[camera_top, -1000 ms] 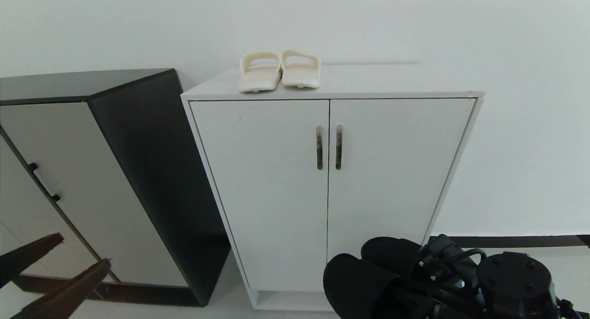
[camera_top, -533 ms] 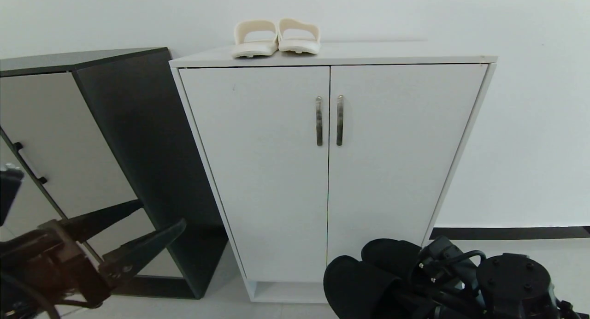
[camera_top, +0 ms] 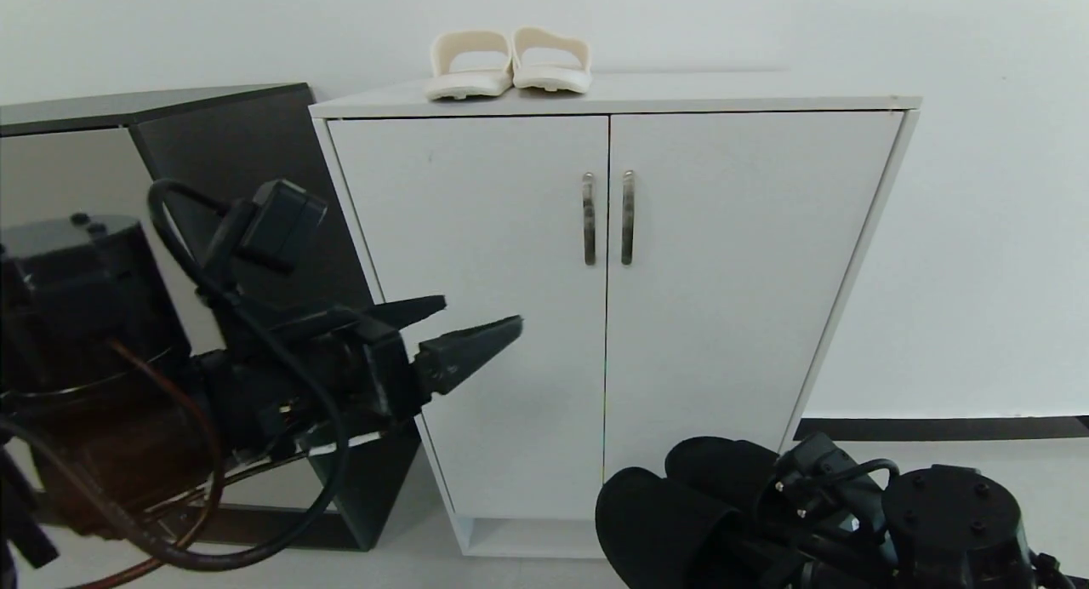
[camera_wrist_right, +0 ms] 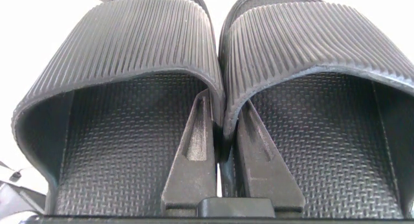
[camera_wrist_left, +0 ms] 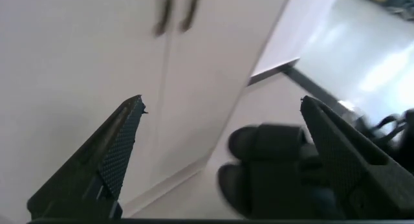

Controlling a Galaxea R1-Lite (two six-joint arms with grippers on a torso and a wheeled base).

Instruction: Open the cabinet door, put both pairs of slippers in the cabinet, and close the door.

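My left claw (camera_top: 481, 311) hangs left of centre in the head view with its jaws spread wide and nothing between them; it sits in front of the white cabinet (camera_top: 749, 274), lower and further left than the two handles (camera_top: 588, 219); I cannot tell whether a fingertip touches the door. My right claw (camera_wrist_right: 224, 120) is at the lower right, closed on the black slippers (camera_top: 672, 512); in the right wrist view its two fingers pinch the inner walls of the pair together, one finger inside each slipper, ribbed straps above them. That pair is on the floor (camera_top: 1046, 478), low in front of the cabinet's right door.

Both cabinet doors are shut, their edges meeting at the middle of the frame with the metal handles upright either side of the seam. The cream slippers (camera_top: 509, 61) sit side by side on the cabinet top, at the upper centre, toward its left end and close to the wall (camera_top: 978, 231).

A dark cabinet (camera_top: 255, 146) stands just beside the white one at the left, partly hidden behind my left arm and its cable; a black skirting strip (camera_top: 936, 427) runs along the wall's foot at the right.
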